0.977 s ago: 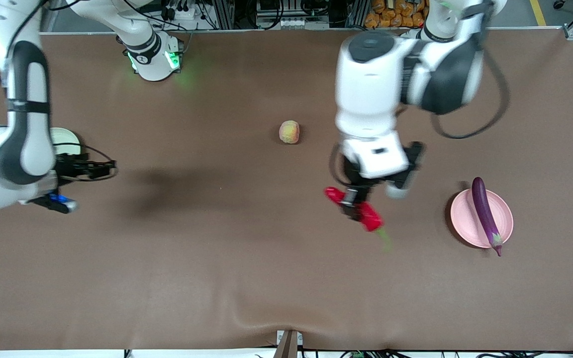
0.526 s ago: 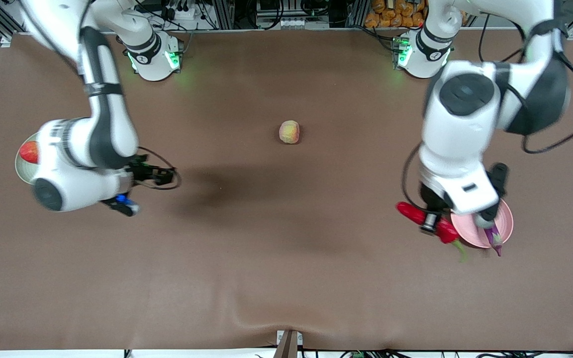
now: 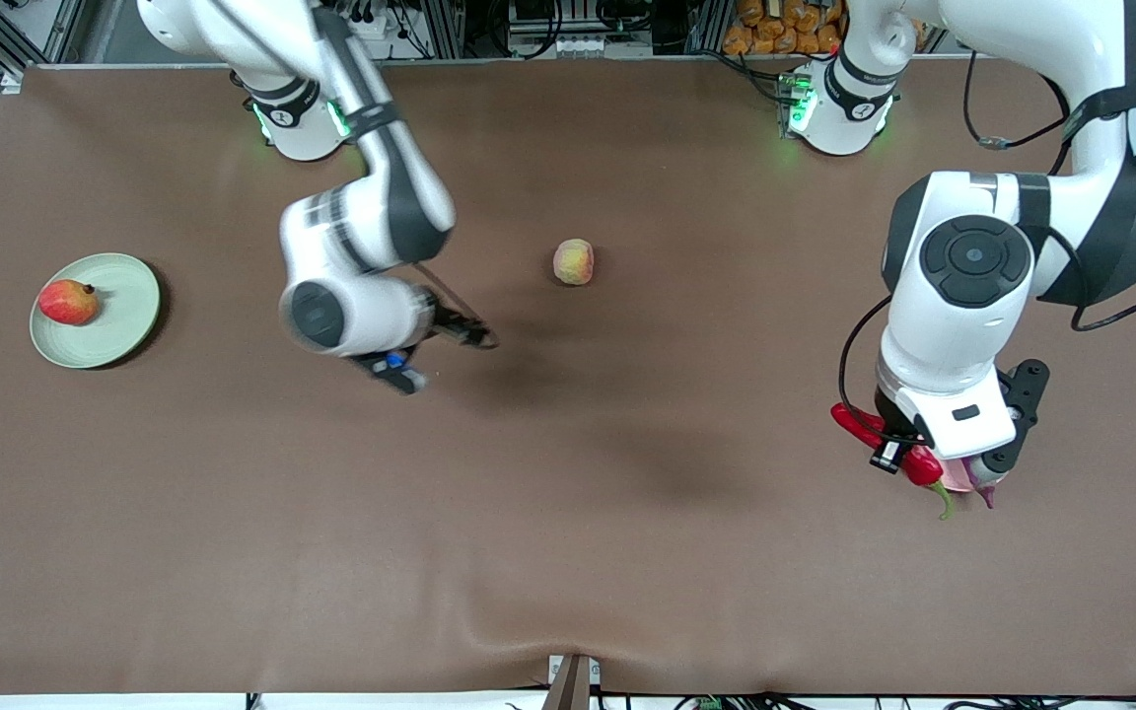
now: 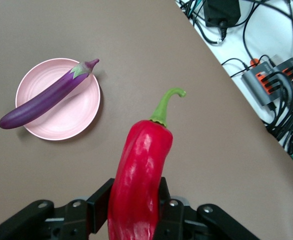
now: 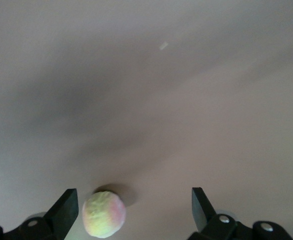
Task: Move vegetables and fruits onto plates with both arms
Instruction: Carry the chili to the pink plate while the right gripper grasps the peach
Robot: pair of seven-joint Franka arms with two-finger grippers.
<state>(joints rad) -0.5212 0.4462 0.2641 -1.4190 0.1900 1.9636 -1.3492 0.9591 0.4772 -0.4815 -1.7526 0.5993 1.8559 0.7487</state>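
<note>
Red chili pepper (image 4: pixel 139 185) sat clamped in the left gripper (image 3: pixel 898 456) above the pink plate (image 4: pixel 84 112), lower right of the frame, where the eggplant (image 4: pixel 46 100) already lay; release seemed next. At centre, the right gripper (image 5: pixel 131 207), jaws spread and empty, hung near the peach (image 3: pixel 573 261), needing descent; the apple (image 3: pixel 67 301) rested on the green plate (image 3: pixel 119 316)

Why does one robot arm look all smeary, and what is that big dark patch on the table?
Front view: the right arm's gripper is smeared by motion blur, and soft arm shadows darken the table. Right wrist view: the cloth looks streaky, the peach soft. Left wrist view: crisp, with glare on the chili in the left gripper and on the eggplant.
</note>
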